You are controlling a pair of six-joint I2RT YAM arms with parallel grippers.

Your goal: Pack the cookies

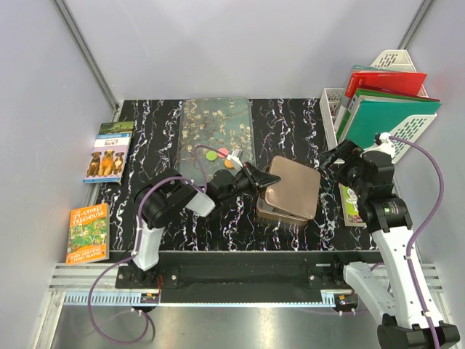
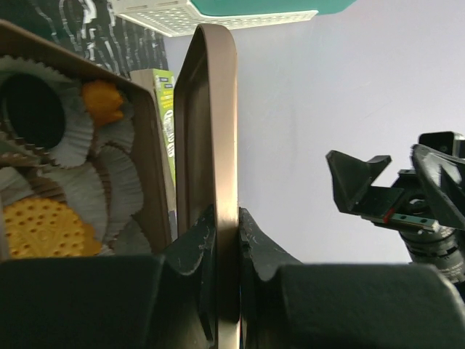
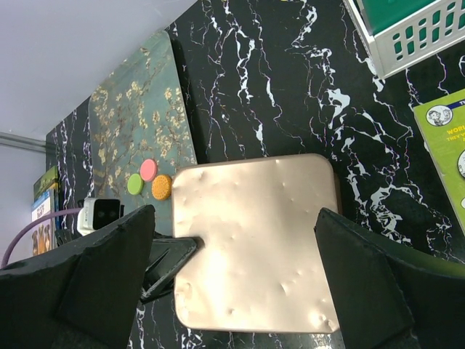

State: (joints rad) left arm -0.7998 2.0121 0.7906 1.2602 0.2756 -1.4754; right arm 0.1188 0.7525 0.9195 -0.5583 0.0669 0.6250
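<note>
Left claw point(image 2: 227, 218) pinches the smooth rose-gold lid point(image 2: 211, 109) by its edge; right claw point(image 3: 236, 218) gapes wide and empty over the lid's dimpled face. Round cookies point(image 3: 149, 178) lie on a floral mat point(image 3: 131, 123) just beside the left claw. Others sit in crinkled cups point(image 2: 73, 138) in the tin point(image 2: 149, 145). A book point(image 1: 87, 233) reads "Treehouse".

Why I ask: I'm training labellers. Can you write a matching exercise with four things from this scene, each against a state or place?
1. left gripper
2. right gripper
3. pink cookie
4. yellow cookie

A. open
B. inside the tin
C. shut on the tin lid
D. on the floral mat

Pairs: 1-C, 2-A, 3-D, 4-B
</note>
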